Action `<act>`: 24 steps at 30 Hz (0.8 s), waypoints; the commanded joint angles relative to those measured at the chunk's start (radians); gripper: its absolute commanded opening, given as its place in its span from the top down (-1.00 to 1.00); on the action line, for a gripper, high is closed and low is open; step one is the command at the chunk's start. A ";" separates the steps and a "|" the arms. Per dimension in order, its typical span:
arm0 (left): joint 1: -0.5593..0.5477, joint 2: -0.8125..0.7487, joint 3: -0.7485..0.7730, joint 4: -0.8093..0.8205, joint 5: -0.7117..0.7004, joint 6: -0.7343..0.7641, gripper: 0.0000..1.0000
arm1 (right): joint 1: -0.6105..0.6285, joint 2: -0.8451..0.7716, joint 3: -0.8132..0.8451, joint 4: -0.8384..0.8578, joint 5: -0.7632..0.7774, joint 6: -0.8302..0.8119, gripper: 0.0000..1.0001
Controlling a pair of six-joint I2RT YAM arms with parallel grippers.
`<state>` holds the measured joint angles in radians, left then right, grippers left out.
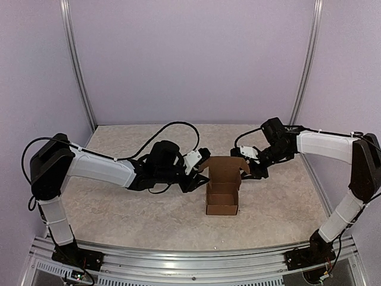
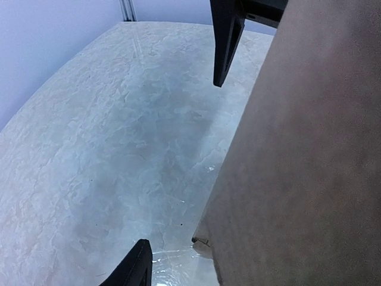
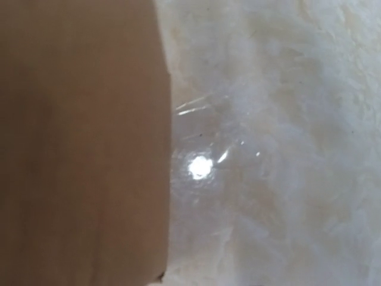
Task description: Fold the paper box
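Found paper box walls up, lid raised and unclosed (tucking left to do); saw left gripper partly open beside it; could not tell opening of right gripper

pale marbled counter here, and the brown paper box stands on it near the middle, top open, flap raised.

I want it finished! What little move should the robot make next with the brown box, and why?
Probably the right end effector should tip the lid flap forward over the opening. The paper box stands open, its flap upright at the back beside that end effector; the left end effector is open by its left side.
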<state>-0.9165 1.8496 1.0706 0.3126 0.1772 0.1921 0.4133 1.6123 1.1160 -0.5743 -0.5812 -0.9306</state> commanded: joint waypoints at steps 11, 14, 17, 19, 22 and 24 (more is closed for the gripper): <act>-0.032 0.030 -0.025 0.014 0.035 -0.005 0.07 | 0.082 -0.204 -0.199 0.123 0.073 -0.013 0.17; -0.031 0.021 -0.039 0.021 0.030 -0.006 0.07 | 0.096 -0.233 -0.217 0.140 0.072 -0.005 0.16; -0.029 0.014 -0.054 0.032 0.031 -0.011 0.07 | 0.104 -0.239 -0.214 0.123 0.059 -0.003 0.09; -0.030 0.003 -0.075 0.051 0.034 -0.017 0.06 | 0.111 -0.238 -0.217 0.114 0.054 -0.004 0.02; -0.028 -0.014 -0.109 0.101 0.020 -0.039 0.06 | 0.126 -0.235 -0.237 0.126 0.053 0.010 -0.02; -0.031 -0.023 -0.134 0.143 -0.042 -0.062 0.06 | 0.132 -0.233 -0.253 0.142 0.052 0.023 -0.02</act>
<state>-0.9440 1.8687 0.9813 0.3695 0.1989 0.1722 0.5228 1.3853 0.9012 -0.4484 -0.5179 -0.9314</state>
